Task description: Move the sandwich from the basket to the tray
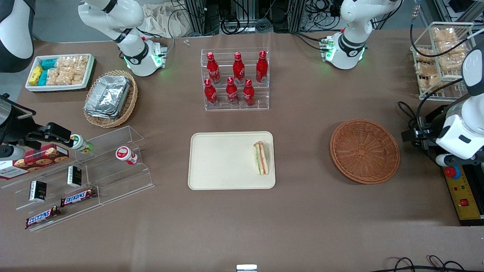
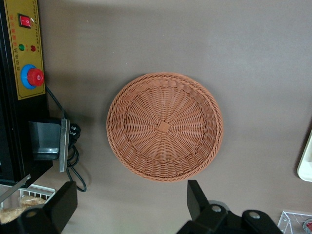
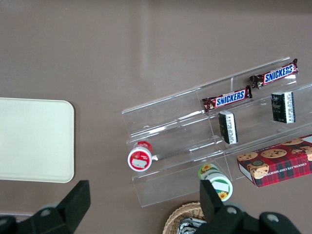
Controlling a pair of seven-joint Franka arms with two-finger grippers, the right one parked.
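Brown cloth covers the whole table, and on it the job looks all but finished. The sandwich (image 1: 261,158) lies on the tray (image 1: 223,166), close against the rim at the end nearest the basket (image 1: 365,151), its striped filling edge showing from the front. The basket sits well apart from the tray, toward my end of the table, and its woven bowl (image 2: 165,126) holds nothing.

My gripper (image 2: 129,202) hangs high over the cloth just beside the basket, fingers spread wide with nothing between them; from my wrist I see both black fingertips (image 2: 197,195) clear of the wicker. In the front view my arm stands at the table's edge near the control box with the red button (image 1: 452,172), away from both basket and tray.

So I judge the carry done and the release made. What may remain is only to settle my arm in a rest pose. The sandwich sits rather near the tray's rim, though it seems fully on it.
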